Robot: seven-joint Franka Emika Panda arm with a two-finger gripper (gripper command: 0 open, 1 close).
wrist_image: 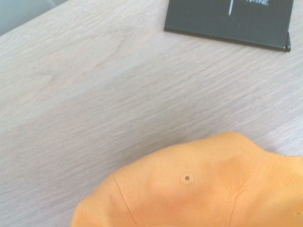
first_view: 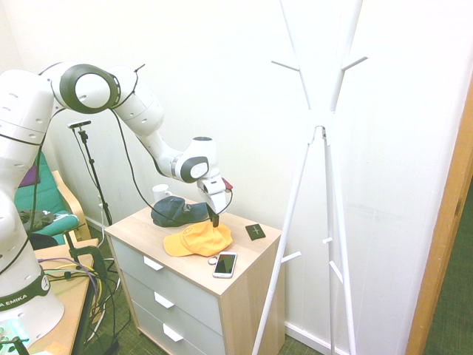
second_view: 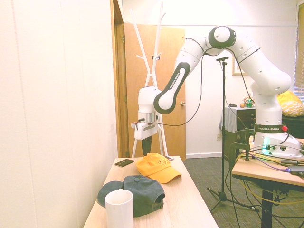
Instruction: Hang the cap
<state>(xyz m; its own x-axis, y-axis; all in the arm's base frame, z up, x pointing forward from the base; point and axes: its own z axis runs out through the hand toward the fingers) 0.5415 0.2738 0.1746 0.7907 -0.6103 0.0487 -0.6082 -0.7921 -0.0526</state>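
Working from the two outside cameras and the wrist view. Yellow-orange cap [first_view: 198, 239] lies on the wooden top of the dresser [first_view: 255, 268], crown up. Its curved brim points toward the robot's base, and a smiley face shows on the front of the crown in the second exterior view. The cap is on the dresser, off the coat rack [first_view: 298, 174].

I have the claw [first_view: 214, 222] pointing down at the crown, on the side away from the brim. I cannot tell whether it is released or clenched, or whether it has any cloth; contact with the crown is unclear too.

Neighbours on the dresser: dark navy cap [first_view: 179, 211] just beside the yellow one, white mug [second_view: 119, 210] close to the navy cap. Phone [first_view: 225, 265] near the drawer-side edge, a small round object [first_view: 213, 260] just beside it. Flat dark case [first_view: 255, 232] apart from the yellow cap, pale print on its face.

Wrist view gives me part of the crown, with stitched seams and one eyelet [wrist_image: 187, 178], plus bare wood grain between crown and case.

White coat rack stands upright beside the dresser, pegs sticking out high and low.
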